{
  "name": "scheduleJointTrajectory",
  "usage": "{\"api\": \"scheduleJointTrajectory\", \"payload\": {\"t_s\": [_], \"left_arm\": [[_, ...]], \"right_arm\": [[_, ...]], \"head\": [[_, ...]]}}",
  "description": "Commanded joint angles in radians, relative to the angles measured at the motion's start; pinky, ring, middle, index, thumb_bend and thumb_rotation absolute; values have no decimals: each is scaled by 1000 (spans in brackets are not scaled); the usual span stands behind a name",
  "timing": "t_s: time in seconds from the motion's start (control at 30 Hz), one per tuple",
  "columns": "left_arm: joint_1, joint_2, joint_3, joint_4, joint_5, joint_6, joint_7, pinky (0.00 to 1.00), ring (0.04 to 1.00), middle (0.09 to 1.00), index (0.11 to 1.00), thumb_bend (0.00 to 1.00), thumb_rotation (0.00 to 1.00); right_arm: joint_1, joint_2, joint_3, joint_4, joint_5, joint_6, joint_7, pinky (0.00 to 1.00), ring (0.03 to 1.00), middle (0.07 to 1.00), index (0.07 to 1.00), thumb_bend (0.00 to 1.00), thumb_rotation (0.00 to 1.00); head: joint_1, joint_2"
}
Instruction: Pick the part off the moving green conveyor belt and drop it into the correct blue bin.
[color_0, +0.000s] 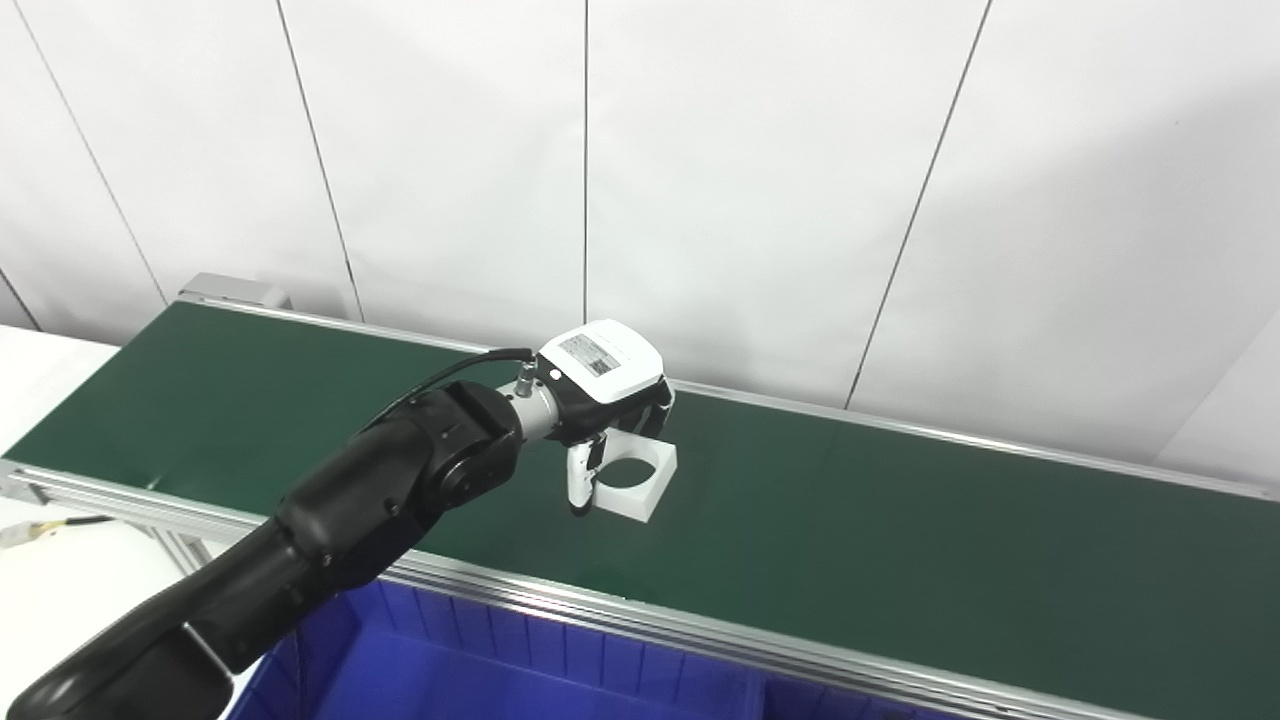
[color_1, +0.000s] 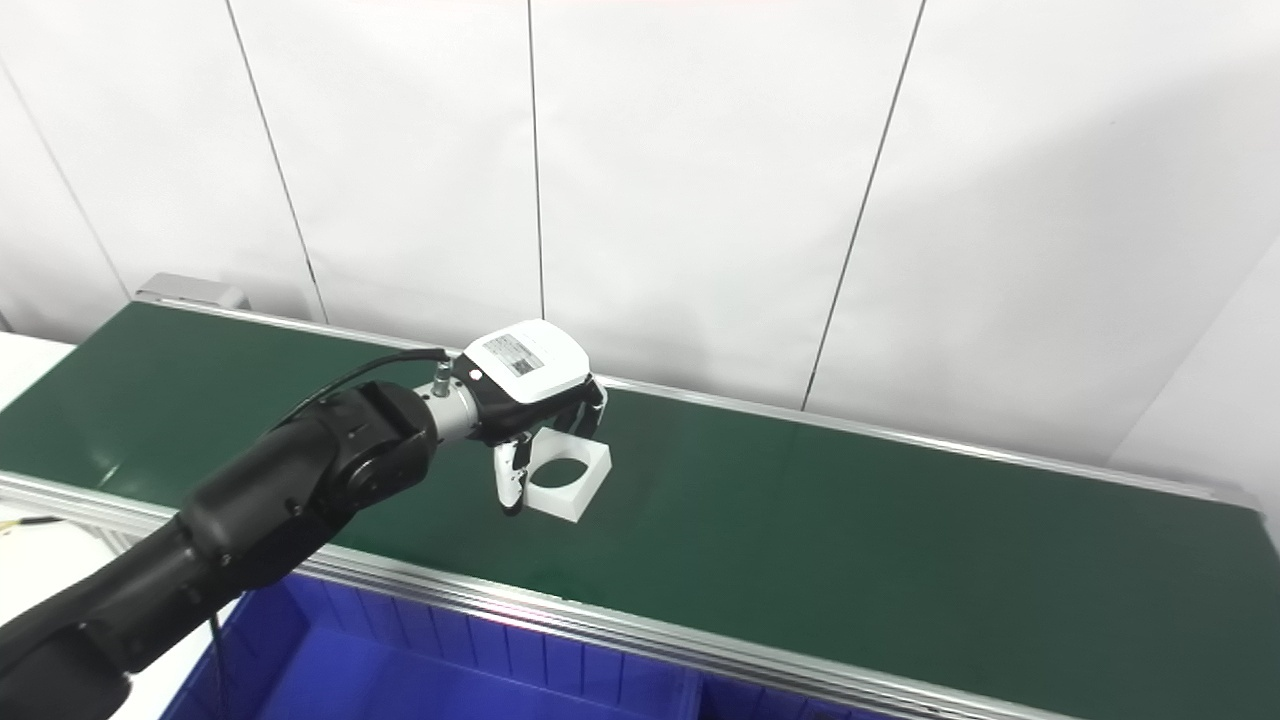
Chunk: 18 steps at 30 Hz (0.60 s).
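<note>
A white square part (color_0: 652, 495) with a round hole is held above the green conveyor belt (color_0: 900, 520), near the belt's middle. My left hand (color_0: 605, 385) reaches over it from the left on a black arm, white back facing up. The thumb (color_0: 579, 487) presses on the part's near-left side and the dark fingers (color_0: 657, 412) curl down behind its far edge, so the hand is shut on the part. The part looks level and raised above the belt. My right hand is out of view.
A blue bin (color_0: 480, 670) sits below the belt's near aluminium rail (color_0: 620, 610), with a second blue compartment (color_0: 810, 700) to its right. A white table (color_0: 40, 380) and a cable (color_0: 45, 528) lie at the left. White wall panels stand behind the belt.
</note>
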Motion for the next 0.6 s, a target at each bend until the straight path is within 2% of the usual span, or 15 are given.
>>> {"api": "scheduleJointTrajectory", "payload": {"t_s": [0.0, 0.03, 0.07, 0.1, 0.13, 0.17, 0.2, 0.27, 0.3, 0.33, 0.4, 0.57], "left_arm": [[-9, 31, 32, -62, -24, -25, -2, 243, 317, 477, 493, 526, 0], [2, 33, 37, -83, -32, -27, -15, 245, 317, 477, 493, 526, 0], [11, 34, 44, -104, -40, -25, -32, 251, 324, 477, 493, 526, 0], [15, 34, 50, -116, -45, -24, -44, 262, 338, 478, 493, 526, 0], [28, 36, 53, -140, -49, -21, -63, 265, 343, 478, 493, 526, 0], [36, 37, 57, -156, -51, -21, -77, 322, 418, 476, 507, 524, 0], [48, 36, 62, -177, -51, -18, -91, 351, 456, 475, 515, 523, 0], [69, 34, 70, -214, -46, -13, -118, 413, 512, 493, 497, 524, 0], [78, 32, 74, -230, -43, -11, -131, 415, 513, 494, 496, 524, 0], [87, 30, 76, -245, -46, -7, -150, 420, 519, 558, 495, 522, 33], [100, 25, 81, -267, -50, -4, -175, 422, 520, 599, 495, 522, 52], [160, -1, 82, -295, -33, -2, -201, 386, 472, 579, 495, 521, 55]], "right_arm": [[1, 2, -13, -46, 14, -53, 16, 903, 891, 877, 893, 791, 1000], [3, 2, -16, -51, 16, -53, 21, 905, 892, 878, 894, 791, 1000], [5, 2, -20, -60, 17, -53, 26, 907, 893, 877, 892, 791, 1000], [7, 2, -23, -65, 18, -53, 29, 908, 893, 875, 891, 792, 1000], [8, 0, -27, -72, 16, -53, 29, 908, 893, 874, 890, 793, 1000], [9, -1, -29, -77, 14, -53, 30, 899, 887, 870, 886, 801, 996], [10, -2, -31, -85, 10, -53, 28, 894, 884, 868, 884, 805, 993], [11, -2, -37, -98, 11, -53, 32, 878, 869, 855, 874, 828, 976], [11, -2, -40, -105, 13, -53, 35, 877, 868, 854, 873, 830, 974], [9, -2, -41, -107, 11, -53, 35, 872, 865, 851, 869, 832, 968], [7, -1, -44, -113, 9, -53, 37, 857, 858, 847, 865, 828, 964], [5, 1, -50, -123, 19, -53, 53, 851, 853, 848, 861, 808, 950]], "head": [[-5, 30], [-5, 30], [-11, 61], [-11, 61], [-18, 86], [-18, 90], [-25, 113], [-32, 133], [-38, 144], [-39, 145], [-46, 151], [-51, 168]]}}
